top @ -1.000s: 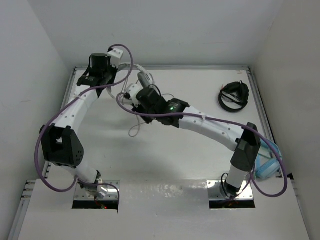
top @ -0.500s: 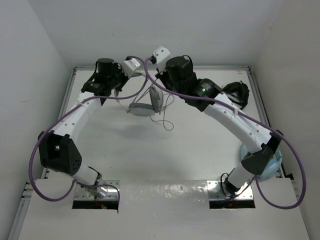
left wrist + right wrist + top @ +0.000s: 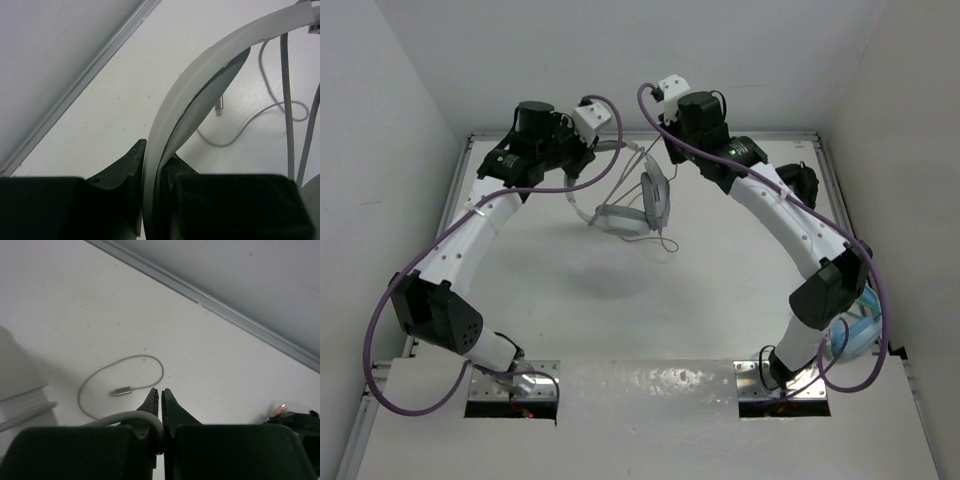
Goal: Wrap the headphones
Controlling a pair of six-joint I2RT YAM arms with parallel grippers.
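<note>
The white headphones hang above the table at the back, between my two grippers. My left gripper is shut on their wide headband, which runs up out of the jaws in the left wrist view. My right gripper is shut on the thin pale cable, which bends out to the left of its jaws. The cable's loose end lies looped on the table with its metal plug; the plug also shows in the left wrist view. One oval earcup faces the camera.
Black headphones lie at the back right, just visible in the right wrist view. Light blue headphones lie at the right edge by the right arm's base. The raised table rim and the back wall are close behind both grippers.
My right arm swung from left of centre up to the back right with the cable. The left gripper moved right, and the headphones rose and shifted right between the grippers.
</note>
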